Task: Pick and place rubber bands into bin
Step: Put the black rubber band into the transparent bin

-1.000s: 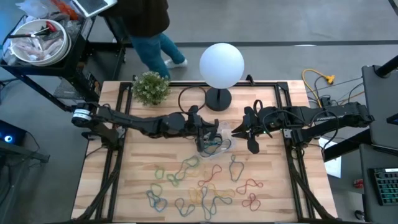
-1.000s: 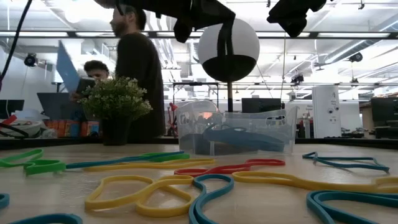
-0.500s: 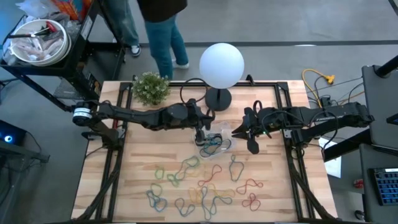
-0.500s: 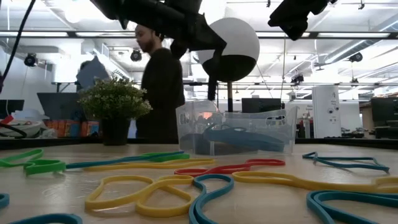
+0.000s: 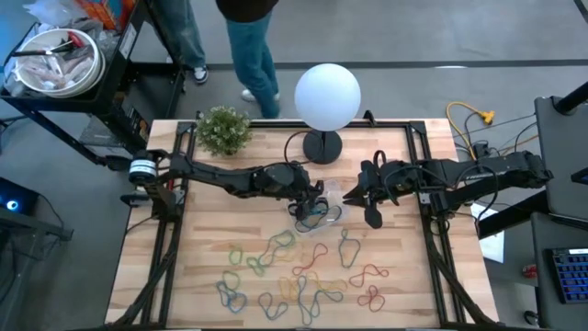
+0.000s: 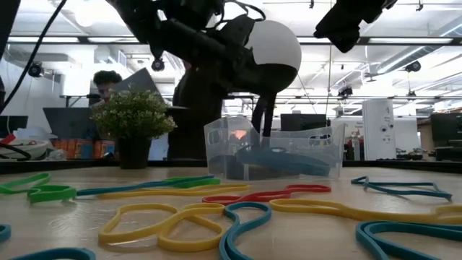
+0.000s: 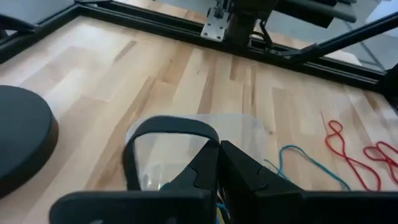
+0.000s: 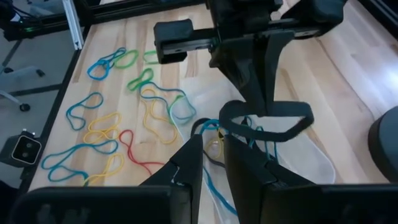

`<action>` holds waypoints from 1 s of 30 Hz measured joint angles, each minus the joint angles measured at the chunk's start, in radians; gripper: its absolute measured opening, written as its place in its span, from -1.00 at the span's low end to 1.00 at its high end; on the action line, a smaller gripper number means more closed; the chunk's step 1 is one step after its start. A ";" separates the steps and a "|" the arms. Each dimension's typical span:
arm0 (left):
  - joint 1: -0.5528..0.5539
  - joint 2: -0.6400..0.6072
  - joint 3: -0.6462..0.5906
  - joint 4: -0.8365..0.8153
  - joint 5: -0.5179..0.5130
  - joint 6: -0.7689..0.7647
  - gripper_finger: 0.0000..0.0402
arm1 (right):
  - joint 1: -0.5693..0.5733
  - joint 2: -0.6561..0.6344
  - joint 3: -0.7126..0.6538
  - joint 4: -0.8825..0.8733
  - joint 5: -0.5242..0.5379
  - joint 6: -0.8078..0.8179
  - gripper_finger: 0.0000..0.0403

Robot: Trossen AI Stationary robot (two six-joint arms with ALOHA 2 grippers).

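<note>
The bin (image 5: pixel 322 214), a small clear tray with blue rubber bands (image 6: pixel 278 160) in it, stands mid-table in front of the lamp. My left gripper (image 5: pixel 308 197) hovers just above the bin's left end, shut on a black rubber band (image 8: pixel 267 115). My right gripper (image 5: pixel 358 204) waits to the right of the bin, fingers (image 8: pixel 189 163) nearly shut. Several loose rubber bands (image 5: pixel 294 271) of many colours lie flat on the near half of the table. My left gripper pinches the black band at one spot of its loop (image 7: pixel 210 144) between its two fingertips. The fingers slant down from the table's left. The rest of the loop (image 7: pixel 140 140) hangs open and slack below them, over the bin.
A white globe lamp (image 5: pixel 327 92) on a black round base (image 5: pixel 322 145) stands just behind the bin. A potted plant (image 5: pixel 223 129) sits at the far left corner. A person (image 5: pixel 248 37) stands beyond the far edge. A yellow cable (image 5: pixel 473 118) lies off the table's right.
My left gripper has come down toward the bin, tipping further downward, and has stayed shut on the black band. People beyond the far edge have walked about.
</note>
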 joint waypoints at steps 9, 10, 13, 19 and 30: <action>0.000 0.003 -0.001 -0.026 0.003 -0.024 -1.00 | 0.000 0.000 -0.011 -0.003 0.000 0.024 -0.70; 0.000 0.001 -0.001 -0.024 0.003 -0.024 -1.00 | 0.000 0.000 -0.011 -0.003 0.000 0.024 -0.70; 0.000 0.000 -0.001 -0.020 0.006 -0.024 -1.00 | 0.000 0.000 -0.011 -0.003 0.000 0.024 -0.70; 0.000 0.000 -0.002 -0.039 0.030 -0.021 -0.97 | 0.000 0.000 -0.011 -0.002 0.000 0.028 -0.70; 0.000 -0.001 -0.002 -0.047 0.045 -0.025 -0.58 | 0.000 0.000 -0.012 -0.001 0.000 0.032 -0.70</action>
